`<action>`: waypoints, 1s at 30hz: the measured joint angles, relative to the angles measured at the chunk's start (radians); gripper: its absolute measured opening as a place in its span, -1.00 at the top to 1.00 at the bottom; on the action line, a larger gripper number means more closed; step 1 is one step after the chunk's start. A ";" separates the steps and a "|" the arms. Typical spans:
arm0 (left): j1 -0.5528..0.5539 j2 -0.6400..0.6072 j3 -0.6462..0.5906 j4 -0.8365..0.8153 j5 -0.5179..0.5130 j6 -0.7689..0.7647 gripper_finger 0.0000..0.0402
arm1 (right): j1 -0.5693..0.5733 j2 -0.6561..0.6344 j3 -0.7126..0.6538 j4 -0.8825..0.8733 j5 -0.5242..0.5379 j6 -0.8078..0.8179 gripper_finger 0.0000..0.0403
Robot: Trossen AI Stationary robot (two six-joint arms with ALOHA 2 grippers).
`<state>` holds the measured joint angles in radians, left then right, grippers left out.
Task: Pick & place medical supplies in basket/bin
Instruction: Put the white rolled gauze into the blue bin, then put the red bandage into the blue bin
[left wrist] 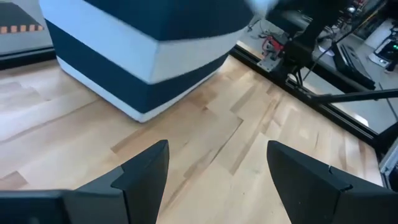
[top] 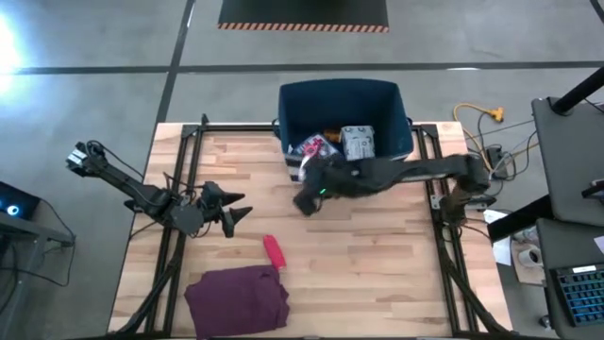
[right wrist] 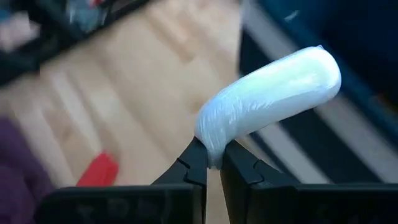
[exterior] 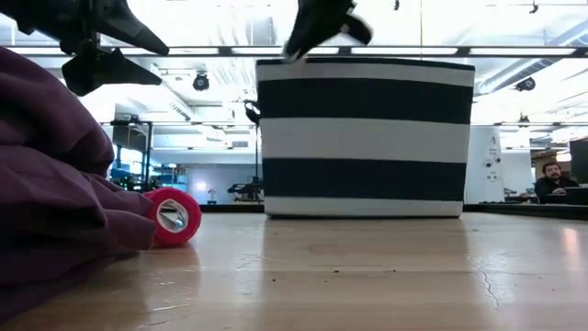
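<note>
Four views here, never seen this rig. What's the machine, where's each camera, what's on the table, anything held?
It is a two-armed robot at a wooden table, putting medical supplies into a bin. One camera looks straight down, one sits at table height, and one rides on each wrist. The right gripper pinches a white roll by one end, near the bin, which already holds a grey packet and other items. The left gripper is open and empty, above the table's left side. A red roll lies on the table beside a folded maroon cloth, not yet picked up.
</note>
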<state>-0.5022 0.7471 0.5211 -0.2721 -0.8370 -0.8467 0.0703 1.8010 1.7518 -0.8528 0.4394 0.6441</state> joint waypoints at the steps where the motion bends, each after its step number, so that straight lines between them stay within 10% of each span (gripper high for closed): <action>1: 0.000 0.000 0.000 0.000 -0.006 0.000 -0.26 | -0.012 -0.029 0.000 -0.009 0.022 0.000 0.93; 7: 0.000 0.000 0.000 0.000 -0.007 0.000 -0.26 | -0.209 -0.153 0.000 -0.108 0.053 0.005 0.93; 12: 0.000 0.000 0.000 0.002 -0.006 0.000 -0.26 | -0.390 -0.160 0.000 -0.161 -0.141 -0.007 0.83; 25: 0.000 0.000 0.000 0.008 0.065 -0.004 -0.26 | -0.440 -0.145 -0.001 -0.233 -0.231 -0.043 -0.29; 30: 0.001 0.000 0.000 0.008 0.098 0.023 -0.26 | -0.387 -0.203 -0.001 -0.247 -0.096 -0.110 -0.52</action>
<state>-0.5014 0.7475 0.5213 -0.2646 -0.7394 -0.8241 -0.3165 1.5980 1.7504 -1.1003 0.3430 0.5342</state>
